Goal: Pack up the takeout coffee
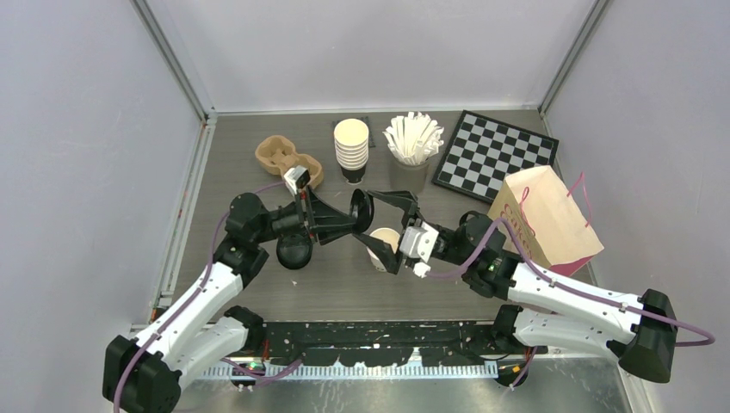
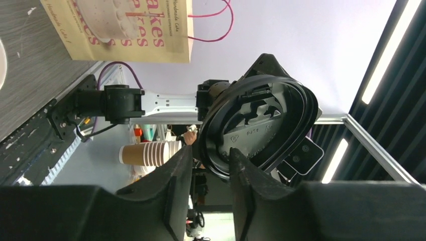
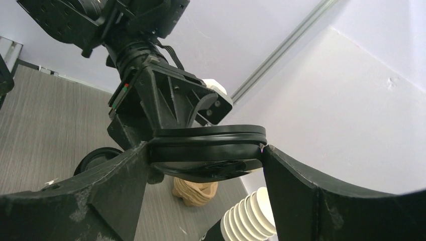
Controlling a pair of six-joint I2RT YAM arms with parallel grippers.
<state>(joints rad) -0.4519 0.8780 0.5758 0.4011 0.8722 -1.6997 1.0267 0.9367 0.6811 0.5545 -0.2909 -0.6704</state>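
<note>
From above, my left end effector (image 1: 351, 215) and my right end effector (image 1: 375, 220) meet over the middle of the table (image 1: 344, 284), with a black lid (image 1: 362, 209) standing on edge between them. That view does not show how each one bears on it. My left wrist view does: the fingers (image 2: 181, 170) of my left end effector (image 2: 211, 165) stand narrowly apart, with the rim of the lid (image 2: 256, 125) in the gap and its underside turned towards me. My right wrist view shows my right end effector (image 3: 206, 155) spread wide, the lid (image 3: 208, 145) spanning from finger to finger and its edge meeting both. The top view shows the lidless cup (image 1: 385, 243), upright on the table just beneath my right end effector. A round black lid-topped shape (image 1: 294, 249) sits beside my left arm; I cannot tell whether a cup is under it. At the far side are a brown pulp cup carrier (image 1: 288, 159), a stack of cream cups (image 1: 351, 142), a holder of white sticks (image 1: 413, 138) and a checkerboard (image 1: 492, 155). A tan paper bag (image 1: 544, 219) with pink handles stands on the right.
</note>
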